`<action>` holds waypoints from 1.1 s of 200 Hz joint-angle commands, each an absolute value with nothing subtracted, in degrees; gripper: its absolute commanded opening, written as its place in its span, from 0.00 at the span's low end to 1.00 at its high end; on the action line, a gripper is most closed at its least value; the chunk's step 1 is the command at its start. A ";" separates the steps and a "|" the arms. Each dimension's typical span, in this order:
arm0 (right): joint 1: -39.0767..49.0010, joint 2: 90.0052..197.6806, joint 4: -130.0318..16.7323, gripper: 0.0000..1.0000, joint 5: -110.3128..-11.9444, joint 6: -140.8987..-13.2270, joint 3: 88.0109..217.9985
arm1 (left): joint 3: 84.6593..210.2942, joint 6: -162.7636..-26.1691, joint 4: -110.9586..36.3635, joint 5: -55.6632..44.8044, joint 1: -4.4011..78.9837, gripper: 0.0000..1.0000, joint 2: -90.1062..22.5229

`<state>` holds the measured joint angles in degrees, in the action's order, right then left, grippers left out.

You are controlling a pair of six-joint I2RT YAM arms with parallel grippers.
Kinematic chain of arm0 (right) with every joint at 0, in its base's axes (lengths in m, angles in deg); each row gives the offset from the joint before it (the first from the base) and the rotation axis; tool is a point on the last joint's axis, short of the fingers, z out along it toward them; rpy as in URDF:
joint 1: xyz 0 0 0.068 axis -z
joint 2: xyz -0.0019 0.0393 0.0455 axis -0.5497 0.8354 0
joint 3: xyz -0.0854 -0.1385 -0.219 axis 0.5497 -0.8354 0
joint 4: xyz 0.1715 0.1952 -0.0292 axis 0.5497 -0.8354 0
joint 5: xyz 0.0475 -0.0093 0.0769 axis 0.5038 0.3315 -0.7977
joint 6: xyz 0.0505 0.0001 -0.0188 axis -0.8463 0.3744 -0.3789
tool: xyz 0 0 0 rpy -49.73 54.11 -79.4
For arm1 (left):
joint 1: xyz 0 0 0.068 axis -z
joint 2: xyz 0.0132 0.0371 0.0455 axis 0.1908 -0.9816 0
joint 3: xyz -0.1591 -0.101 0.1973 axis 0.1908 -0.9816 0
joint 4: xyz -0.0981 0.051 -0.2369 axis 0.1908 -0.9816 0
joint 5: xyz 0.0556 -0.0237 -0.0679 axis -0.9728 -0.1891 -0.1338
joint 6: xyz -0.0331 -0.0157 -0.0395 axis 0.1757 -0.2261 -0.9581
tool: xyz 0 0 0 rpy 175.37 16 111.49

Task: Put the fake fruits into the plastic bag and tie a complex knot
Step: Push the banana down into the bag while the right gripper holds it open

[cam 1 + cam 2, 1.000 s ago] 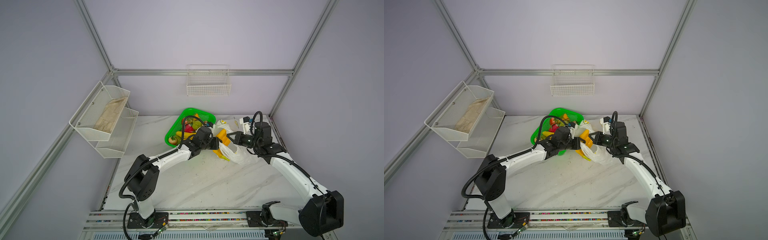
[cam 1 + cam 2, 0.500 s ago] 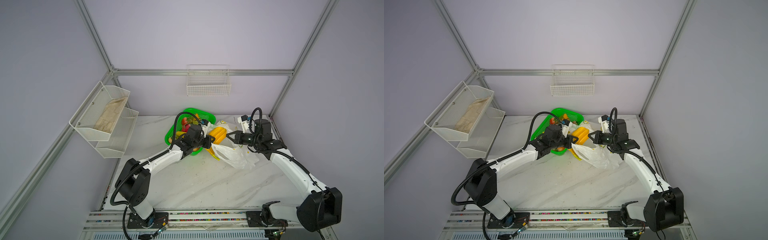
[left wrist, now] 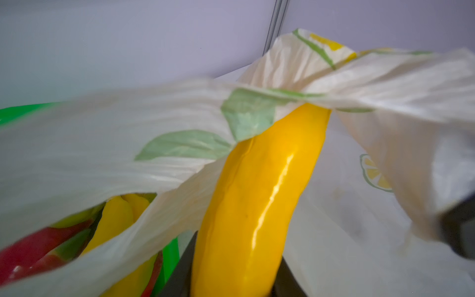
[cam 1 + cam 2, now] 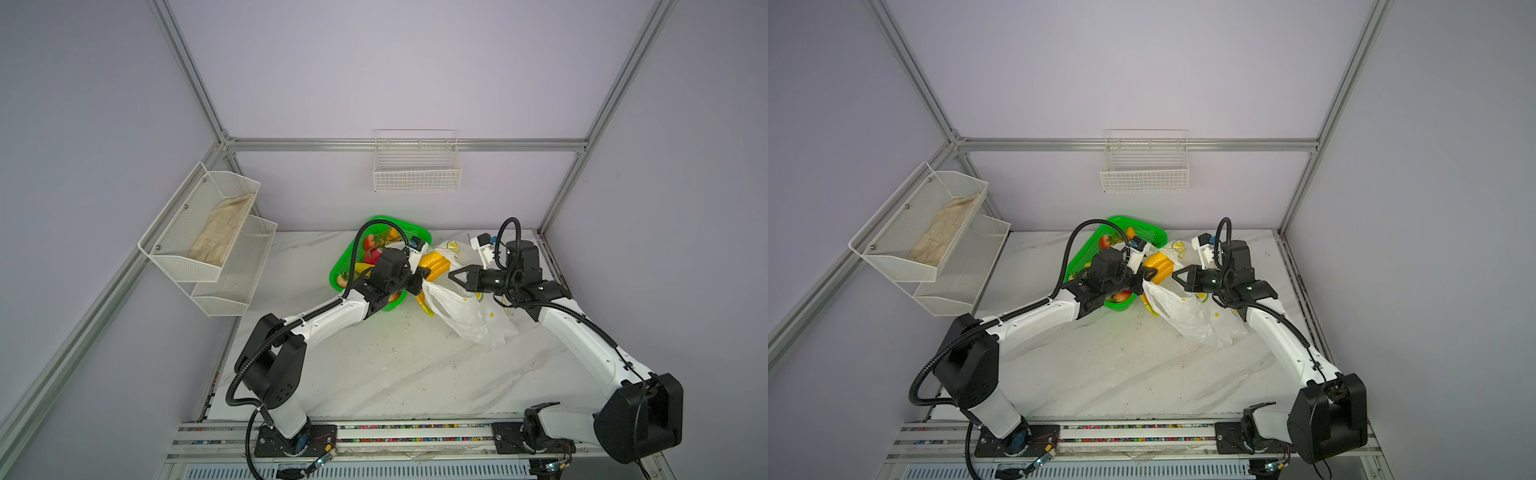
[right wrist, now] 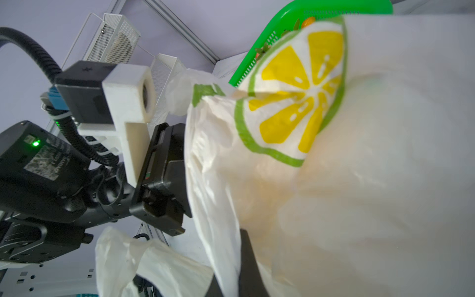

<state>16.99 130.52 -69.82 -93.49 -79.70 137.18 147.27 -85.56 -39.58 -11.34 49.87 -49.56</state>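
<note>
Left pincer [image 4: 420, 277] clamps a yellow banana bunch [image 4: 434, 265]. In the left wrist view its fingers sit on either side of the fruit, and film of the plastic bag [image 3: 180, 108] drapes over the banana's far end. Close by and facing the left pincer, the right pincer [image 4: 454, 276] is pressed together with the bag's rim pinched at its tips. The bag hangs from between the two pincers and slumps onto the desk [image 4: 395, 365] below the right pincer. Behind the left pincer, partly under its wrist, sits the green basket [image 4: 409, 230] with a red strawberry [image 4: 368, 242] and other fake fruits inside. A lemon-slice print [image 5: 295, 97] on the bag fills much of the right wrist view.
</note>
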 commanded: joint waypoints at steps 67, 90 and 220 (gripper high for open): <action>15.89 132.18 -68.51 0.00 -87.30 -82.41 139.12 | 150.96 -74.41 -35.54 1.83 54.02 0.13 -54.02; 15.91 133.29 -74.64 0.00 -84.90 -76.88 141.63 | 148.29 -72.71 -32.81 6.48 53.93 0.14 -52.07; 16.53 129.28 -64.11 0.00 -92.80 -88.08 132.41 | 142.88 -75.24 -22.81 4.83 53.10 0.20 -56.05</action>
